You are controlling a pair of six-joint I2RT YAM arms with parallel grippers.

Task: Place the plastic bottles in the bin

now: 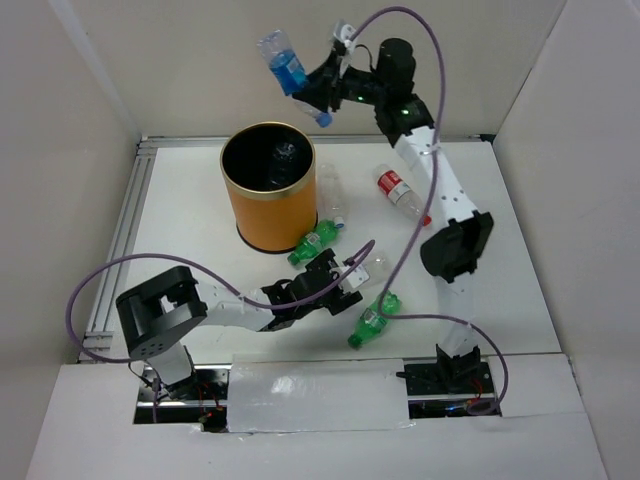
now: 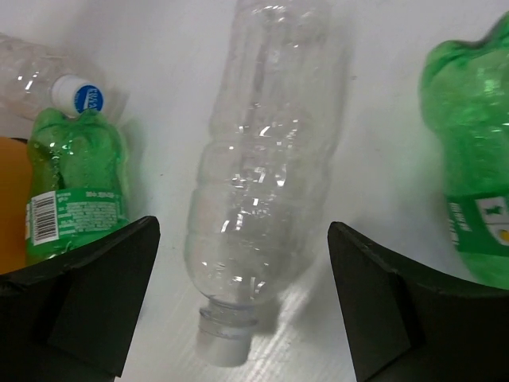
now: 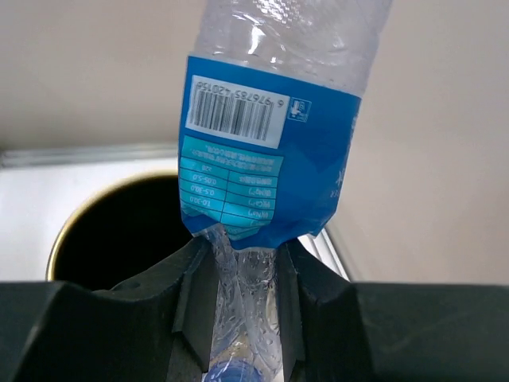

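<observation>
My right gripper (image 1: 318, 95) is shut on the crushed neck end of a blue-labelled plastic bottle (image 1: 283, 62), held high just behind and to the right of the orange bin (image 1: 268, 215). In the right wrist view the bottle (image 3: 270, 143) sticks out past the right gripper (image 3: 242, 294), with the bin's rim (image 3: 67, 231) down to the left. My left gripper (image 1: 345, 283) is open low over the table. A clear bottle (image 2: 262, 175) lies between the fingers of the left gripper (image 2: 242, 239), cap end towards the camera.
A green bottle (image 1: 318, 240) lies at the bin's foot and another (image 1: 372, 320) near the front edge. A red-labelled bottle (image 1: 400, 192) and a clear one (image 1: 330, 190) lie right of the bin. Green bottles (image 2: 75, 183) (image 2: 473, 159) flank the left fingers.
</observation>
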